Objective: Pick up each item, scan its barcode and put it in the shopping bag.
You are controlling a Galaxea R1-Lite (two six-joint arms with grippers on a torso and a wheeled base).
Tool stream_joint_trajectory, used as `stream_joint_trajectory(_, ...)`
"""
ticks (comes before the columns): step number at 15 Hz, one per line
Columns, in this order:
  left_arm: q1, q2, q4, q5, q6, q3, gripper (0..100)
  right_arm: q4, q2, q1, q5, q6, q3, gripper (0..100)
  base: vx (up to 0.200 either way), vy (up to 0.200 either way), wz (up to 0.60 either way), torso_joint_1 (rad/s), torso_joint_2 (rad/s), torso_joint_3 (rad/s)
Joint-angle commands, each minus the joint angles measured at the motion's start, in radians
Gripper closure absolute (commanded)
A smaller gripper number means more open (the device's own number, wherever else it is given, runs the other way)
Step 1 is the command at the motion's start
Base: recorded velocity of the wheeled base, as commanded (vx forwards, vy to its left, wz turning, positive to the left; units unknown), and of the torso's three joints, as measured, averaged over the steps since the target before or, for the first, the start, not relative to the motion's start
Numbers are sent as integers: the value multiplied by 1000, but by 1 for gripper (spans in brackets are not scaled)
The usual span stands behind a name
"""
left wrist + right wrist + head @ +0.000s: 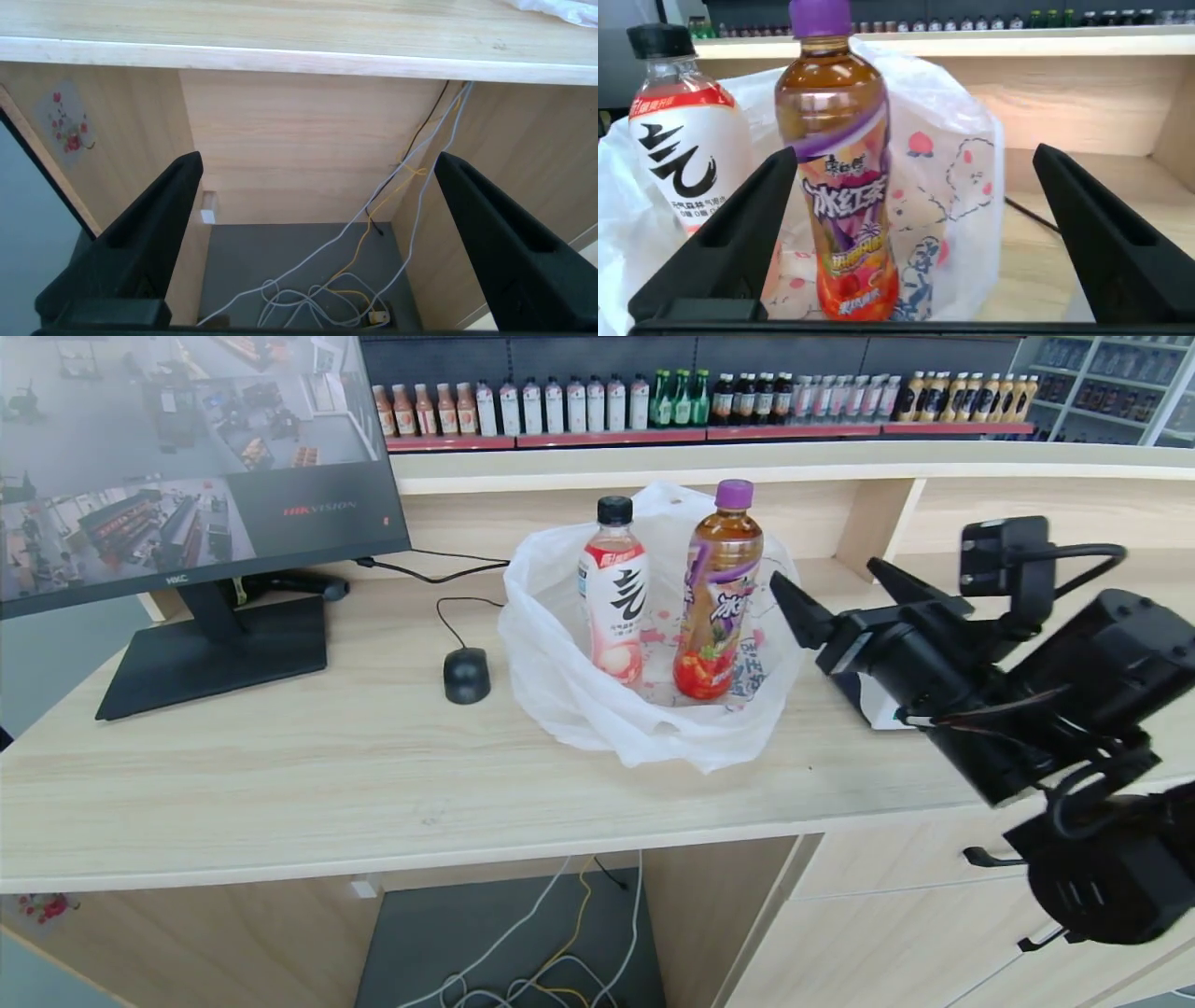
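Note:
A white plastic shopping bag (569,695) (971,168) lies open on the wooden counter (327,775). Two bottles stand upright inside it: a pink drink with a black cap (613,593) (687,159) and a brown tea bottle with a purple cap (717,593) (842,177). My right gripper (831,588) (915,233) hovers open just right of the bag, level with the tea bottle, holding nothing. My left gripper (318,233) is open in front of the counter, higher than its top, facing the cavity under the desk with nothing between its fingers.
A monitor (177,457) on a black stand sits at the counter's left, with a black mouse (466,675) and its cable beside the bag. A white box (878,705) lies behind my right arm. Loose cables (374,243) hang under the counter. Bottle shelves (700,401) line the back.

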Motion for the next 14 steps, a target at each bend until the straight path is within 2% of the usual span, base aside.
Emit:
stream_joint_trajectory(1, -2, 0, 0, 0, 0, 0, 0, -4, -267, -74, 1, 3, 209, 0, 0, 0, 0, 0, 0, 0)
stream_joint_trajectory(3, 0, 0, 0, 0, 0, 0, 0, -10, -409, -92, 1, 11, 352, 0, 0, 0, 0, 0, 0, 0)
stream_joint_trajectory(4, -2, 1, 0, 0, 3, 0, 0, -7, -538, -103, -1, 12, 504, 0, 0, 0, 0, 0, 0, 0)
stream_joint_trajectory(6, -2, 0, 0, 0, 1, 0, 0, -2, -678, -107, -1, 12, 691, 0, 0, 0, 0, 0, 0, 0)
stream_joint_trajectory(8, -2, 0, -2, 0, 1, 0, 0, 121, -790, -106, -4, 17, 694, 0, 0, 0, 0, 0, 0, 0)
stream_joint_trajectory(10, 0, 0, -2, 0, 1, 0, 0, 354, -929, -106, 5, 19, 694, 0, 0, 0, 0, 0, 0, 0)
stream_joint_trajectory(11, 0, 0, 0, 0, 0, 0, 0, 585, -1072, -97, 12, 19, 691, 0, 0, 0, 0, 0, 0, 0)
stream_joint_trajectory(14, -2, 0, 0, 0, 1, 0, 0, 1082, -1407, -92, 44, 15, 694, 0, 0, 0, 0, 0, 0, 0)
